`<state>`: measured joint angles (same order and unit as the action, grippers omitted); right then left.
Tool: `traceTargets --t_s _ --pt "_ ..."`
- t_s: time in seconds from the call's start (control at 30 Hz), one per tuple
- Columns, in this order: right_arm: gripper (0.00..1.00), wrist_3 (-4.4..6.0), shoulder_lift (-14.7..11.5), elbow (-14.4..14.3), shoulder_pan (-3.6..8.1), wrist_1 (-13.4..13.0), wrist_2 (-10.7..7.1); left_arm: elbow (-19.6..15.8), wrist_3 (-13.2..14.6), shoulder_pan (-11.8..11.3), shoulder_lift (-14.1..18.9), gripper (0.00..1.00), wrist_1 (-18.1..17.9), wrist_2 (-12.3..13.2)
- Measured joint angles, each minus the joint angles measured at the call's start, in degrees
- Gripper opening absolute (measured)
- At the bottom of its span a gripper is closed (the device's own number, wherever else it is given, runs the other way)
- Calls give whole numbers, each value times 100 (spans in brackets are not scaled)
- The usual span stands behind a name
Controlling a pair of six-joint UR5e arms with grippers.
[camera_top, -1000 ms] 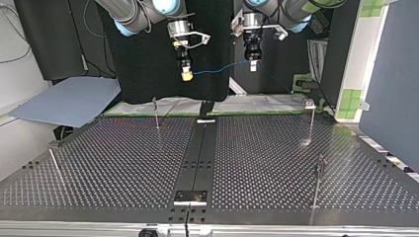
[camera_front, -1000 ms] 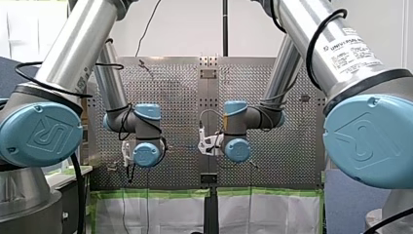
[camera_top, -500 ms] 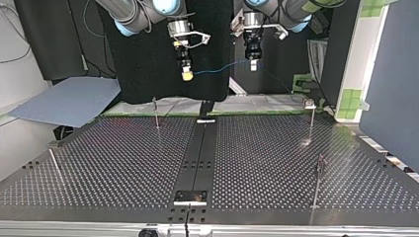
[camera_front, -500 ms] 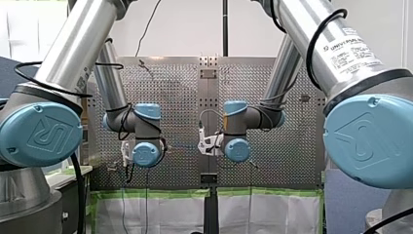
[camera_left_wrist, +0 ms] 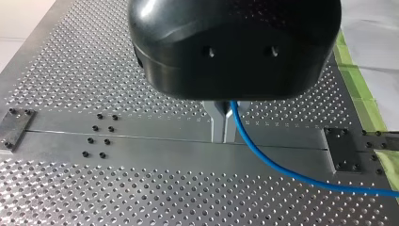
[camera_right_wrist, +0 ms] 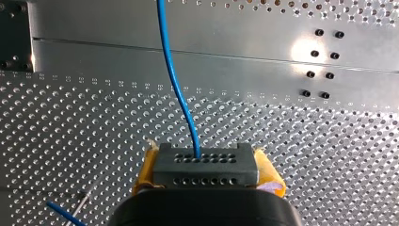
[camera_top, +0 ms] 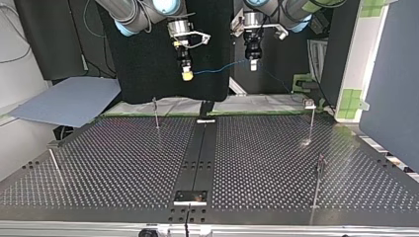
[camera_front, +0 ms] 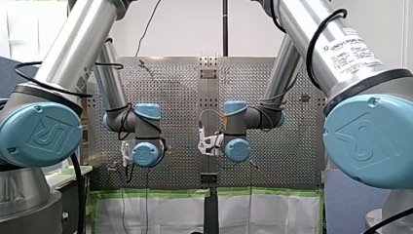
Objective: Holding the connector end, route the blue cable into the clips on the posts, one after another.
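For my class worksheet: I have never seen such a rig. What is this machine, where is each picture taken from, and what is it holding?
Two robot arms work over a perforated metal table. One picture looks from behind the arms, one faces them across the table, two come from wrist cameras. Thin posts stand on the table. The right gripper, with yellow pads, holds a dark connector; its blue cable runs to the left gripper, shut on it.
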<state>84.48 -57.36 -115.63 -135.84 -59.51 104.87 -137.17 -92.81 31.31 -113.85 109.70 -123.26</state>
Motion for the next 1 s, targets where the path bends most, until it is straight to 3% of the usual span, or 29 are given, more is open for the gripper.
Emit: traceTargets --t_s 0.13,0.4,0.67,1.0 --pt "0 -6 5 5 3 5 5 0 0 0 0 0 0 0" --pt "0 -194 353 171 25 353 230 0 0 0 0 0 0 0" --pt "0 -211 856 183 26 769 254 0 0 0 0 0 0 0" --pt "0 -215 953 181 25 812 258 5 25 23 26 0 25 -24"
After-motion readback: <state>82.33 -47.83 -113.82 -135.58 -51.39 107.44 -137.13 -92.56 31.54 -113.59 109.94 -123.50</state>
